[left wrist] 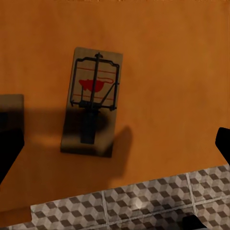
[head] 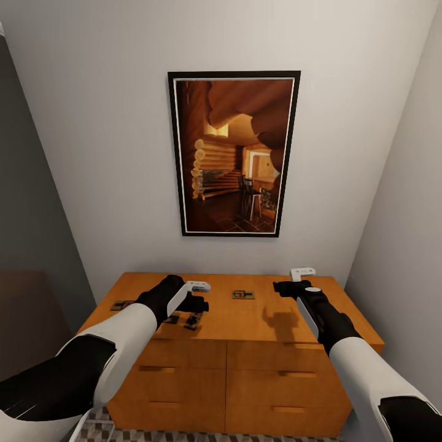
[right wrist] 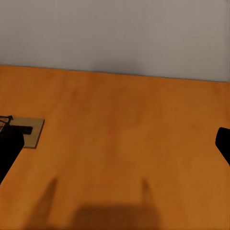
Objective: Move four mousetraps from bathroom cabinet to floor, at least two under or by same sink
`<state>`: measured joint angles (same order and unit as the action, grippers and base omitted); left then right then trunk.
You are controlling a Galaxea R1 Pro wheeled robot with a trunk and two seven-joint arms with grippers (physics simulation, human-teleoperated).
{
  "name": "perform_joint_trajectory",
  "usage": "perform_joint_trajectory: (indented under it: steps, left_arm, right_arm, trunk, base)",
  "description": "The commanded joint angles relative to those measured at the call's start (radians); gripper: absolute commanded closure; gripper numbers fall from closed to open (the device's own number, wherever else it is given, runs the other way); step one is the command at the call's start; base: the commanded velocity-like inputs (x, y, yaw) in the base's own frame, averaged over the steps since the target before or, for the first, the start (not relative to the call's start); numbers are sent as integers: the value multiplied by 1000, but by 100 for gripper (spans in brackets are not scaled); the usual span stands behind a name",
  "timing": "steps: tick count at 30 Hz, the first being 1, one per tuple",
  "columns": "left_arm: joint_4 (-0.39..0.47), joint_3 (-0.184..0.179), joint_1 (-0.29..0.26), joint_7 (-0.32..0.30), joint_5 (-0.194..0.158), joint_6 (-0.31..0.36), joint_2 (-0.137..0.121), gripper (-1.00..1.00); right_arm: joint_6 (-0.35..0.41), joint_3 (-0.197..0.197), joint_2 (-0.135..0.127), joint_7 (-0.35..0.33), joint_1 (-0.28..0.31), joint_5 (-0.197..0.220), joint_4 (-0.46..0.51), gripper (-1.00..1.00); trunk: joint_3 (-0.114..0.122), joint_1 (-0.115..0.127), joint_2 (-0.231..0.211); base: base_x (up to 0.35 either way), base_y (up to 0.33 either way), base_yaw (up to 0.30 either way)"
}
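Mousetrap [left wrist: 94, 103]: tan board, black wire, red mark.

The orange-brown wooden cabinet [head: 245, 344] with a smooth flat top and slim bar-handled drawer fronts fills the lower middle of the head view, against the pale wall. Small flat brown wooden mousetraps with dark metal parts lie flat on its top: one [head: 243, 294] near the centre, one [head: 121, 305] at the left edge, another [head: 193, 320] near the front edge. In the left wrist view a trap [left wrist: 93, 100] shows a red mark under its wire bar; cube-patterned bathroom floor tiles [left wrist: 143, 201] run along the frame's bottom
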<state>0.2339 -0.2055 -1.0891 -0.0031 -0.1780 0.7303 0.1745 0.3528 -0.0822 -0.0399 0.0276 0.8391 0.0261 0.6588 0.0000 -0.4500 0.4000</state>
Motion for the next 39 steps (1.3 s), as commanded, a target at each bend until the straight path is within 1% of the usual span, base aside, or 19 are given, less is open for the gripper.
perform_joint_trajectory:
  steps: [1,18,30,39]
  left_arm:
    - [0,0,0,0,0,0,0,-100]
    - [4,0,0,0,0,-1,0,-100]
    - [4,0,0,1,3,-34,0,-100]
    - [3,-1,0,1,2,-38,0,-100]
  right_arm:
    - [0,0,0,0,0,0,0,-100]
    - [0,0,0,0,0,0,0,-100]
    - [0,-1,0,0,0,0,0,-100]
    - [0,-1,0,0,0,0,0,-100]
  trunk:
    - [0,0,0]
    - [0,0,0]
    - [0,0,0]
    - [0,0,0]
  base:
    - [0,0,0]
    - [0,0,0]
    - [0,0,0]
    - [72,0,0]
